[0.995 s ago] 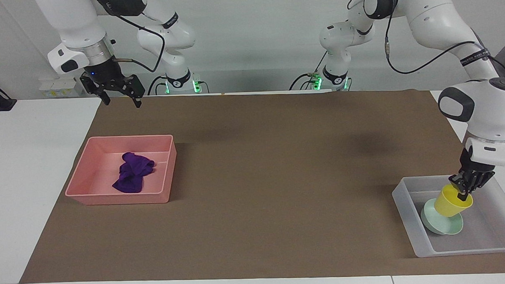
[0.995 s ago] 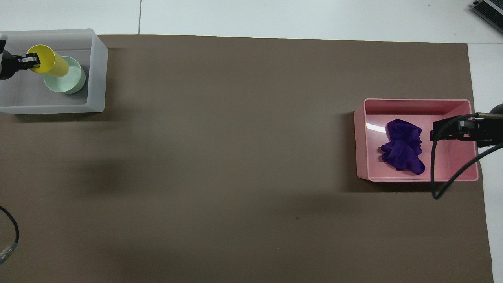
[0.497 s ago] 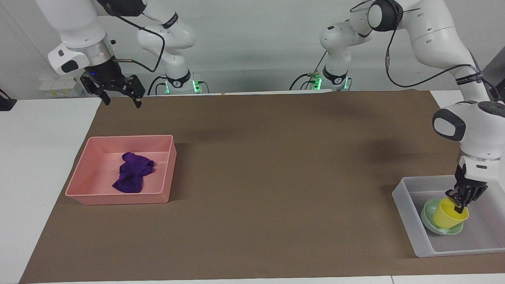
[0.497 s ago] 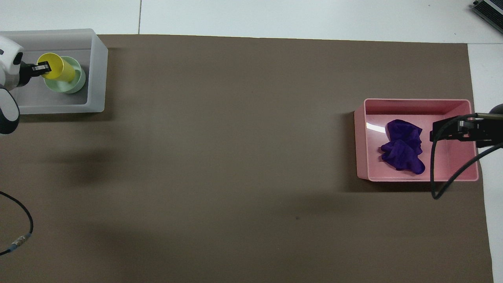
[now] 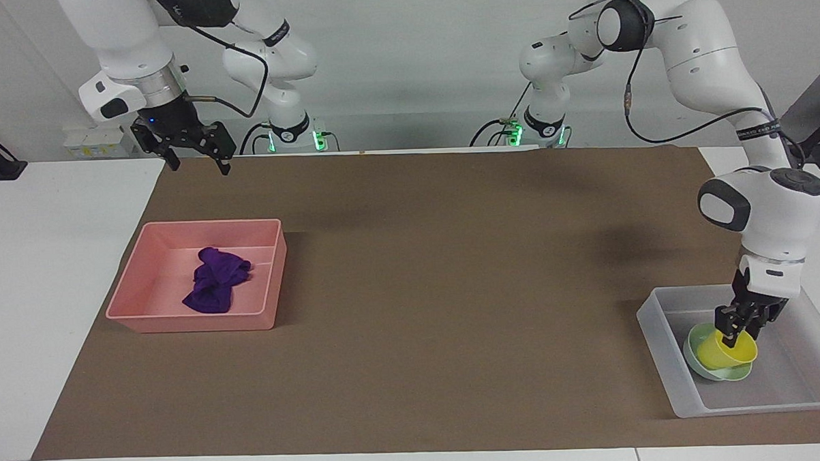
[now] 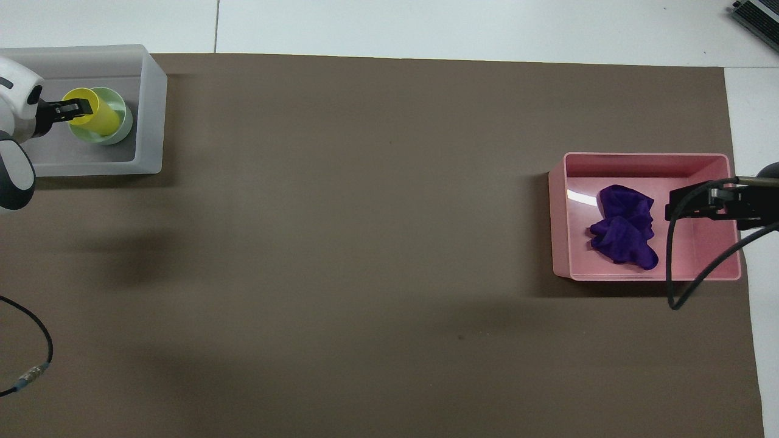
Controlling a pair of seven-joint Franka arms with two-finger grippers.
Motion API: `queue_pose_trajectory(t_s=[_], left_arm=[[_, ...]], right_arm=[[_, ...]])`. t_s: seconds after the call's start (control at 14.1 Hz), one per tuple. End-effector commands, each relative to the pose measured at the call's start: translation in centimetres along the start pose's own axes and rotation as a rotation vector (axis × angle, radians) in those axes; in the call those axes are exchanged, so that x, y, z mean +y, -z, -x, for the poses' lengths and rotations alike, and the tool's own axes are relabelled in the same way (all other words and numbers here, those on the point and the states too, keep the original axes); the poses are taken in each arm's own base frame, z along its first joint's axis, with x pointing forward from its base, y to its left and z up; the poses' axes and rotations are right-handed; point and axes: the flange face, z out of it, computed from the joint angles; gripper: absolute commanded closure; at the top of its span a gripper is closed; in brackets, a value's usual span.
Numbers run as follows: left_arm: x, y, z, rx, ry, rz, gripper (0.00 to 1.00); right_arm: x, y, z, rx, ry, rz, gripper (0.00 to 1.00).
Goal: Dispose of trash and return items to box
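The yellow cup (image 5: 721,353) stands tilted in the mint-green bowl (image 5: 696,364), which sits in the translucent box (image 5: 657,362) at the left arm's end of the table. My left gripper (image 5: 739,329) is opening at the cup's rim. In the overhead view the left gripper (image 6: 76,109) is at the cup (image 6: 100,118) in the bowl (image 6: 122,123) inside the box (image 6: 152,109). The purple cloth (image 5: 214,282) lies in the pink bin (image 5: 195,323). My right gripper (image 5: 198,163) is open, empty and raised; in the overhead view this gripper (image 6: 675,207) shows over the pink bin (image 6: 558,219) beside the cloth (image 6: 624,228).
A brown mat (image 5: 453,290) covers most of the white table. The pink bin stands at the right arm's end. A loose black cable (image 6: 30,371) hangs at the robots' edge by the left arm.
My left gripper has lowered the yellow cup into the bowl, and the cup now stands more upright. The right arm has not moved.
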Motion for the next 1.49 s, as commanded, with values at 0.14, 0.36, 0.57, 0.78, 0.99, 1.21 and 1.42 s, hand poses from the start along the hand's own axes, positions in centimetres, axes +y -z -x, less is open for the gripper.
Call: queue_pose_trajectory(t_s=[0.14, 0.36, 0.57, 0.78, 0.99, 1.21, 1.42], left_arm=[[1.7, 6.8, -0.6, -0.071, -0.264, 0.014, 0.00], [5.7, 10.9, 0.0, -0.135, -0.330, 0.045, 0.00], [9.9, 14.3, 2.8, -0.175, -0.390, 0.072, 0.00], [12.0, 17.8, 4.7, -0.219, -0.420, 0.086, 0.00], [11.7, 22.2, 5.9, -0.298, -0.425, 0.089, 0.00], [11.5, 25.5, 6.2, -0.335, -0.427, 0.089, 0.00], [12.0, 27.7, 5.0, -0.353, -0.373, 0.078, 0.00]], right_arm=[[0.5, 0.0, 0.6, 0.004, 0.017, -0.009, 0.00], [0.5, -0.1, 0.7, 0.001, 0.018, -0.009, 0.00], [0.5, -0.1, 0.7, 0.001, 0.018, -0.009, 0.00], [0.5, -0.1, 0.7, 0.001, 0.018, -0.009, 0.00], [0.5, -0.1, 0.7, 0.001, 0.018, -0.009, 0.00], [0.5, -0.1, 0.7, 0.001, 0.018, -0.009, 0.00], [0.5, -0.1, 0.7, 0.001, 0.018, -0.009, 0.00]])
